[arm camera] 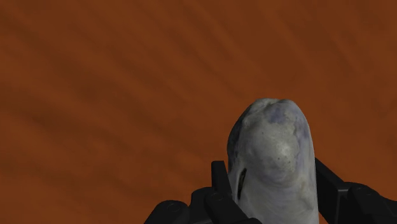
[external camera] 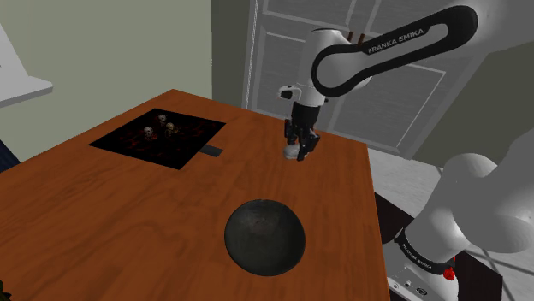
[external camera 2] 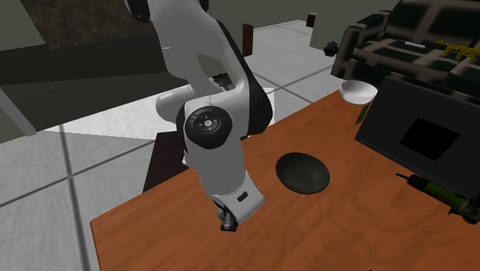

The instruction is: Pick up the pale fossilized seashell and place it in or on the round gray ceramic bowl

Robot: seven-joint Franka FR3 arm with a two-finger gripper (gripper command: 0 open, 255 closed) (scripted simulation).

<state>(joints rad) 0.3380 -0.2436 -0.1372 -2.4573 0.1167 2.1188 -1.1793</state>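
The seashell (arm camera: 273,153), pale grey-white with faint bluish mottling and a dark slit down one side, sits clamped in the pincer (arm camera: 272,177). The two black fingers (arm camera: 220,181) stand apart by the shell's width and press on its flanks, and its rounded end juts past their tips. Behind it in the wrist view lies reddish-brown wood grain.

In the shoulder view the pincer (external camera: 298,150) points straight down over the far part of the worktop (external camera: 111,214), with the seashell (external camera: 292,153) as a small pale lump at its tip. I cannot tell whether the shell touches the wood or hangs just above it. In the second exterior view the pincer (external camera 2: 228,223) is low over the boards, close to the worktop's (external camera 2: 323,231) edge.

The round bowl (external camera: 264,237) is dark grey, almost black, and stands on the worktop well apart from the pincer, towards the shoulder view's bottom. In the second exterior view the bowl (external camera 2: 302,172) shows its dark hollow.

A flat black panel (external camera: 137,144) lies on the worktop towards the shoulder view's left and carries a few small pale-topped figures (external camera: 161,128). A white bowl (external camera 2: 358,91) stands at the worktop's far end in the second exterior view.
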